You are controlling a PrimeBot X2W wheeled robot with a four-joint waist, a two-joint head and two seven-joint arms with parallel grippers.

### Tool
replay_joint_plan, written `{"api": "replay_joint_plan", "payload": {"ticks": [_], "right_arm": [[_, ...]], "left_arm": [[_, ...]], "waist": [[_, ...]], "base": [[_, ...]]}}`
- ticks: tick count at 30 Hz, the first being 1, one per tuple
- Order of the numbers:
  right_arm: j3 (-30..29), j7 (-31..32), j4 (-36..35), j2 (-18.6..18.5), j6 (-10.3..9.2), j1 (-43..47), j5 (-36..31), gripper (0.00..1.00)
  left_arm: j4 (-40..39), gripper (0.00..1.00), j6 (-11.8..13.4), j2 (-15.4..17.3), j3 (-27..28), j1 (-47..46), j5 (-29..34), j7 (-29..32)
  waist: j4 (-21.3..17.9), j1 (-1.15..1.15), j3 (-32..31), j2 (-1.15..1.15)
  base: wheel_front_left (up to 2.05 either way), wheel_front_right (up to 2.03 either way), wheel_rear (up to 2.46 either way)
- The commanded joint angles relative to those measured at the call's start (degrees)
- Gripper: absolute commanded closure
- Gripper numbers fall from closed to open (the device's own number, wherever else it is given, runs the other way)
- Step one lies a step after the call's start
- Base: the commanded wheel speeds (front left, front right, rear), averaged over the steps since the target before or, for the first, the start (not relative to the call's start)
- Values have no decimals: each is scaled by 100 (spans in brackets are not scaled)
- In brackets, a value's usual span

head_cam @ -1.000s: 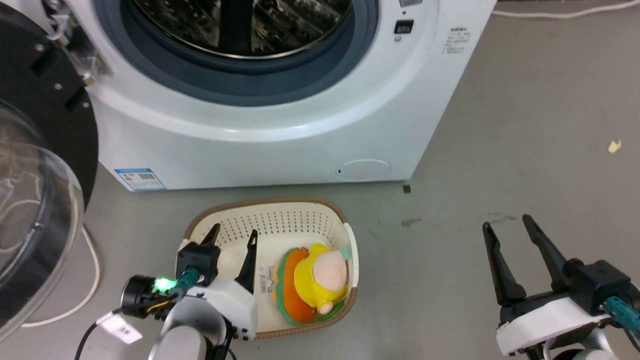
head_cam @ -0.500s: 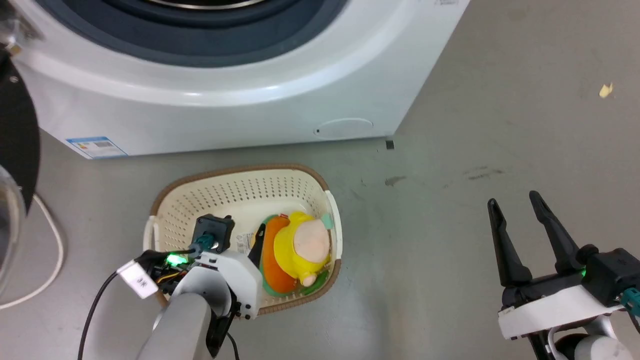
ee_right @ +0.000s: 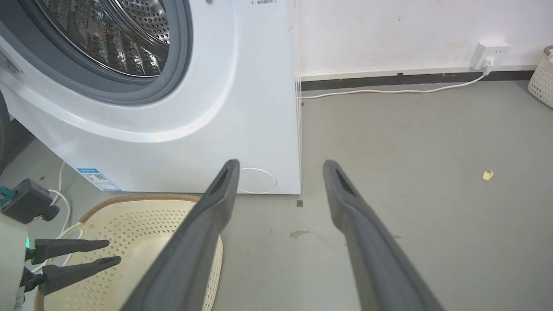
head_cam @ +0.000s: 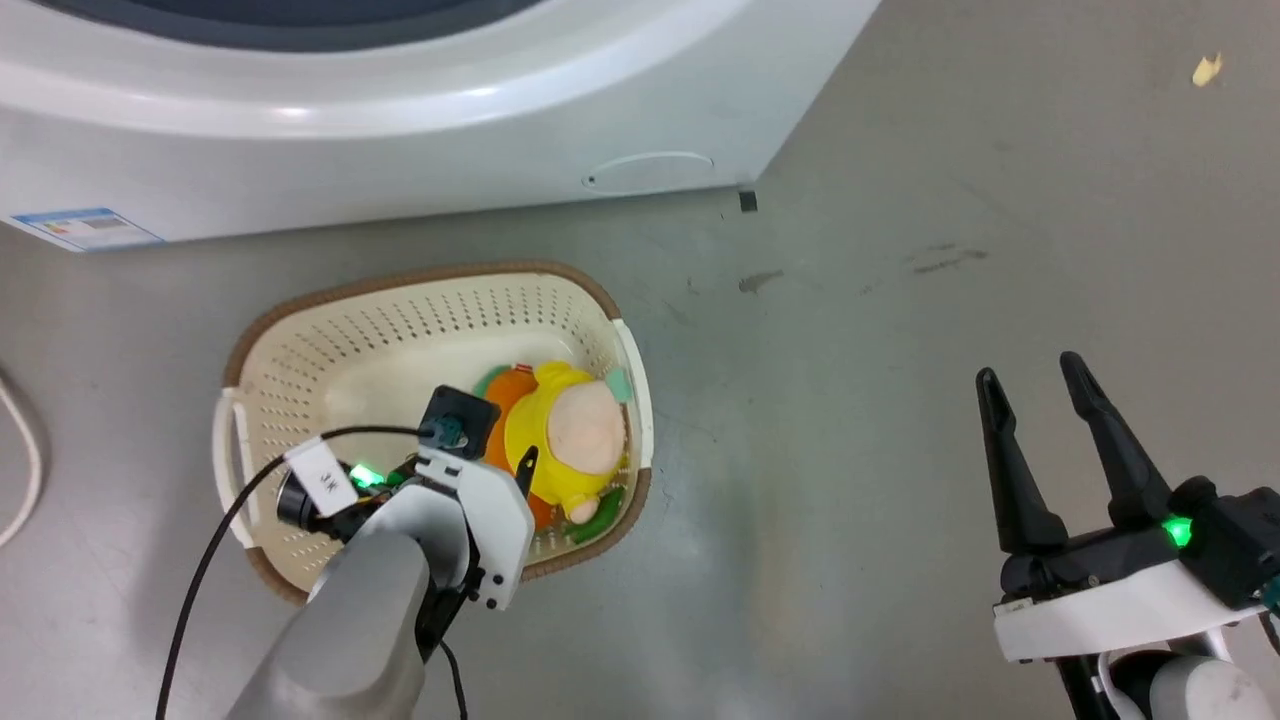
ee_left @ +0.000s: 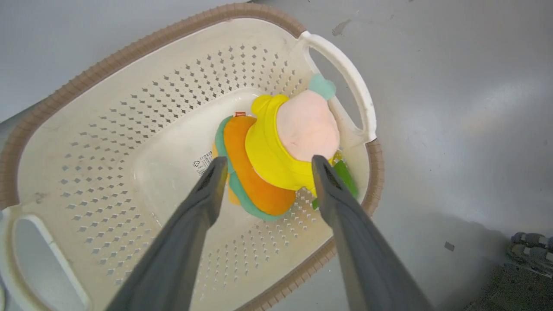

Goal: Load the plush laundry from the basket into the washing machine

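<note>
Lowering over the basket (ee_left: 129, 47), left end effector (ee_left: 268, 160) is above plush laundry (ee_left: 302, 125), released; basket handle (ee_left: 345, 73) just beyond. Right end effector (head_cam: 1030, 367) released.

**Desk:** What can't you make out from your station?

**Operator:** In my head view the top edge crops the washing machine (head_cam: 400, 160), and the print on its blue label (head_cam: 85, 228) is too small for me to read. The wrist housing of my left gripper (ee_left: 268, 159) covers most of its fingers there, plus part of the plush laundry (head_cam: 560, 440).

**Desk:** And the wrist cameras?

**Operator:** On the left one, a finger hides part of the sticker (ee_left: 199, 163) on the basket (ee_left: 129, 108) floor. I cannot identify a dark blurred shape (ee_left: 529, 255) in the lower right corner. On the right, the drum (ee_right: 108, 39) runs off the top edge.
</note>
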Motion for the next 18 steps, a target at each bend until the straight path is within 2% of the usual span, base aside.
{"api": "replay_joint_plan", "payload": {"ticks": [1,7,12,18], "right_arm": [[11,-52,-65,8,-3,-125,62,0],[42,-124,-139,8,-4,-195,189,0],[75,-183,-201,9,-4,-238,301,0],[98,-255,-257,10,-4,-260,419,0]], "left_arm": [[106,0,-19,46,-92,-179,-60,28],[336,0,-56,195,-503,-588,-348,133],[668,0,-87,255,-471,-995,-766,172],[1027,0,-125,310,-909,-1382,-944,516]], "waist": [[-67,-1,124,0],[-199,-1,457,0],[-319,-1,734,0],[-428,-1,1036,0]], "base": [[0,0,0],[0,0,0],[0,0,0],[0,0,0]]}}
